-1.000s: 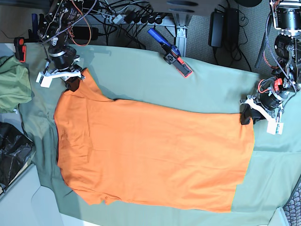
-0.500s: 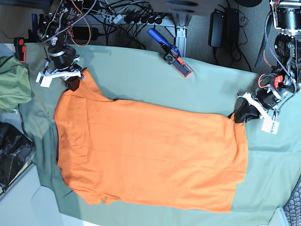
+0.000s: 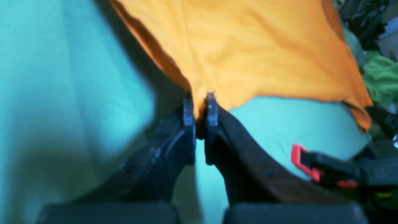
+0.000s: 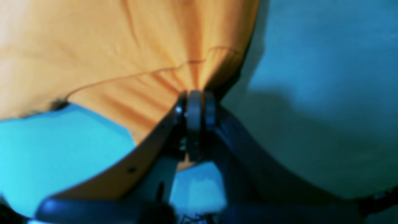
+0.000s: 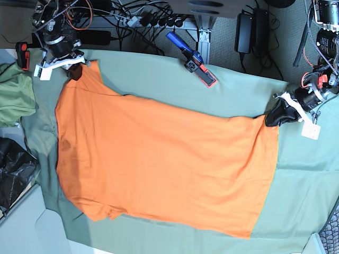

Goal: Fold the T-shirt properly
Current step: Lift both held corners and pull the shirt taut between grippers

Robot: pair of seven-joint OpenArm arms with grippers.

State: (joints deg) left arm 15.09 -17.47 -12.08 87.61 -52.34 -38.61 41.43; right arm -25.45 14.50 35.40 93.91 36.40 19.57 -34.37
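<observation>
Where the base view begins at its left edge, a green cloth [image 5: 16, 95] is seen on the table, with a dark crumpled bag [image 5: 13, 169] lying in front of it, near the orange T-shirt. Just right of these, the T-shirt's far left corner is pinched by the right gripper [image 5: 75, 70]; its jaws are clamped together on the fabric. Creases are fanned out from that grip in the right wrist view, and a loose flap of orange is left sticking out past the fingertips.

Across the middle, the T-shirt [image 5: 159, 159] is spread over the pale green table covering [image 5: 143, 79], its far edge stretched between the two grippers. The near left part is bunched and uneven, the near edge slanted down toward the right. Beyond the far edge, a tool with blue and red-and-black parts [image 5: 193, 61] is laid at a slant, apart from the shirt.

On the right, the shirt's far right corner is gripped by the left gripper [image 5: 271, 120]. Orange cloth is squeezed between its jaws, as is shown up close in the left wrist view, where the side edge is hung in a fold with a shadow under it.
</observation>
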